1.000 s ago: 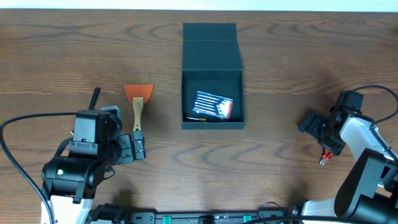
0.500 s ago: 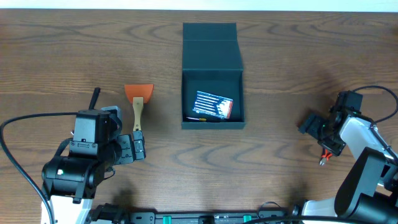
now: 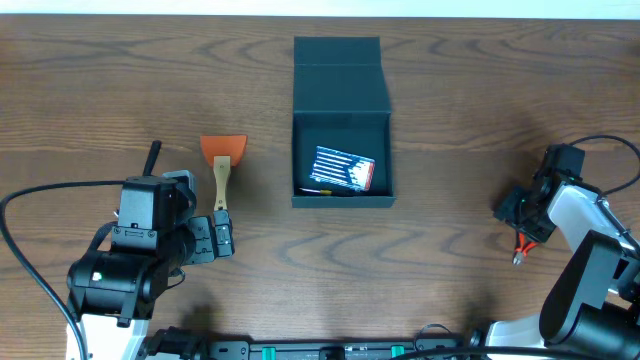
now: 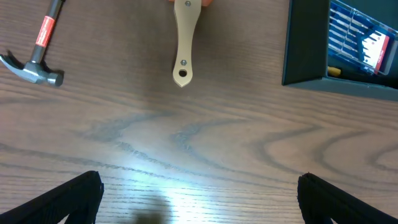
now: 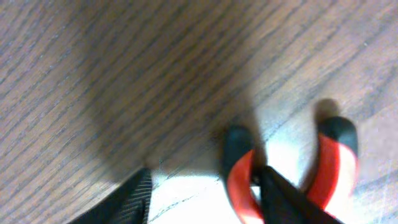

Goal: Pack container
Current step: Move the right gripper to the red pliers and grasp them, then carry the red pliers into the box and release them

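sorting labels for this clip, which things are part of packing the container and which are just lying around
Job in hand: container; blue-and-white packet already inside it; red-handled pliers at the right end effector.

Lying about, probably still to pack: orange-bladed scraper; hammer.

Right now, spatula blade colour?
Spatula blade is orange; clearest in the overhead view.

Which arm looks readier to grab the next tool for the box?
Right. The right gripper straddles one red handle of the pliers; the left gripper hangs open, short of the spatula.
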You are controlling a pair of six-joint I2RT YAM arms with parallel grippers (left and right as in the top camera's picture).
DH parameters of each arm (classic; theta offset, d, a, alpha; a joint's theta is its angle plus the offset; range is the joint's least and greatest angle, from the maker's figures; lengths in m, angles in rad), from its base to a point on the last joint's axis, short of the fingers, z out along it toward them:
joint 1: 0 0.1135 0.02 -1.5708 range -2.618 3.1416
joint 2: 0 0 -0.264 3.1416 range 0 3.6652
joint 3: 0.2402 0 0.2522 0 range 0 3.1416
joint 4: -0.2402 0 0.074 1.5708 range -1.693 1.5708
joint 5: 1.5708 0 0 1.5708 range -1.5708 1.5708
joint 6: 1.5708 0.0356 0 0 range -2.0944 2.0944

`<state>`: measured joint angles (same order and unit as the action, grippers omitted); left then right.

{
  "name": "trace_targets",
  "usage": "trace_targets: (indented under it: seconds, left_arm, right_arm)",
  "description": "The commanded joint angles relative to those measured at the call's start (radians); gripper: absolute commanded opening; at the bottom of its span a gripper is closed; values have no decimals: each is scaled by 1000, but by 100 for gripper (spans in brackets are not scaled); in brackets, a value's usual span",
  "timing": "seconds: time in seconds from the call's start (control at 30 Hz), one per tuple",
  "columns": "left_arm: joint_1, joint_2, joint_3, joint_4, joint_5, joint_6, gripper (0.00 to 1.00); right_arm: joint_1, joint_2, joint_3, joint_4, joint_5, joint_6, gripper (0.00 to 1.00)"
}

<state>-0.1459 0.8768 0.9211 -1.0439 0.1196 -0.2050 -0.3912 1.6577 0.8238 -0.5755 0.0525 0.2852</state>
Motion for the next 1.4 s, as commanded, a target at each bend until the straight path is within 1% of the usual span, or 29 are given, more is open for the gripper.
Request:
trace_targets:
  seconds: [0.0,0.07,0.13,0.17,0.27,0.47,0.73,0.87,0.93,1.13,1.37]
  left_arm:
    - [3,-2,20,-2,-16,17,99]
    - [3,-2,20,-2,-16,17,98]
    - [3,-2,20,-2,-16,17,98]
    - [3,-2,20,-2,-16,17,99]
    - [3,-2,20,-2,-16,17,98]
    - [3,-2,20,-2,-16,17,98]
    - [3,-2,20,-3,-16,17,99]
    - [3,-2,20,-2,-16,17,98]
    - [3,-2,20,-2,-16,17,98]
    - [3,-2,20,-2,-16,17,99]
    - [3,-2,20,-2,-16,17,99]
  right_arm:
    - [-2,74,-53,-9,-87,6,35]
    - [-2,74,-53,-11,-87,6,27]
    - [-2,74,-53,-12,-87,6,23]
    - [-2,74,-53,-11,-87,6,18]
    - [-2,74,-53,-12,-87,6,11]
    - [-2,74,-53,-11,-87,6,1]
    - [-2,74,-53,0,-87,6,1]
    - [0,71,-26,-14,-128,5,1]
    - [2,60,0,-43,-153,5,1]
    - [49,-6,123,-179,-169,-60,1]
    - [174,-104,311,-331,-169,-151,1]
